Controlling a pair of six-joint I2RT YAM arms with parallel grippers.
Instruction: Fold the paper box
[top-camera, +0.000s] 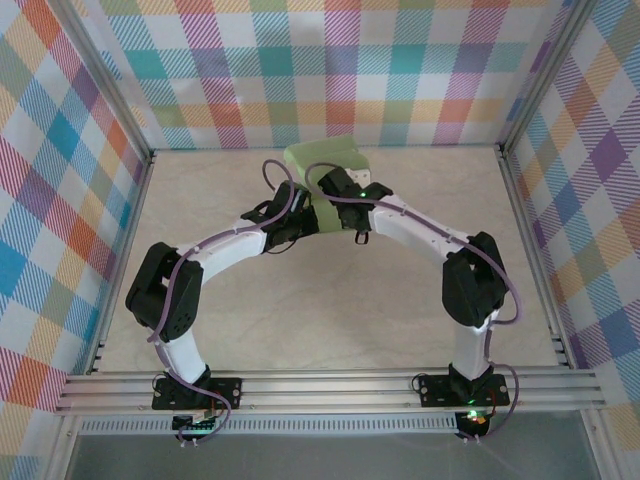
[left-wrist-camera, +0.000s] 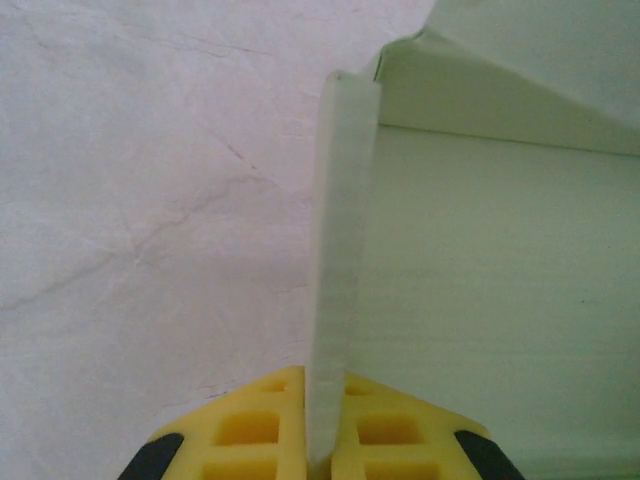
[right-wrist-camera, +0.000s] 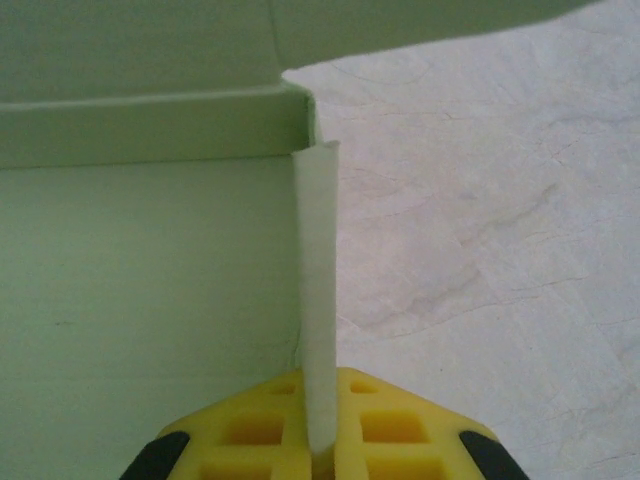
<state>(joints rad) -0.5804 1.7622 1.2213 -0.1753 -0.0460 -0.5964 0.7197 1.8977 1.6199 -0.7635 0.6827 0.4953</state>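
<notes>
1. The paper box lies partly formed on the desk, close in front of the checked back wall.
2. The left hand is closed on one thin upright side flap, with the card pinched edge-on between its yellow pads. The right hand grips the opposite side flap the same way. Both hands are on the side of the box away from the back wall.
3. Each grip takes only a narrow strip of card. A quick pull could slide a flap out, and it would likely spring back flat.
4. If the hands move unevenly, one toward the back wall and one away, the thin card could twist and crease off its fold line, or tear at the corner nearest the wall.
5. Pushing toward the back wall without downward pressure may shove the whole light box along the desk rather than fold it.
6. The wrists are close together, so turning the flaps inward risks the hands bumping each other.
</notes>
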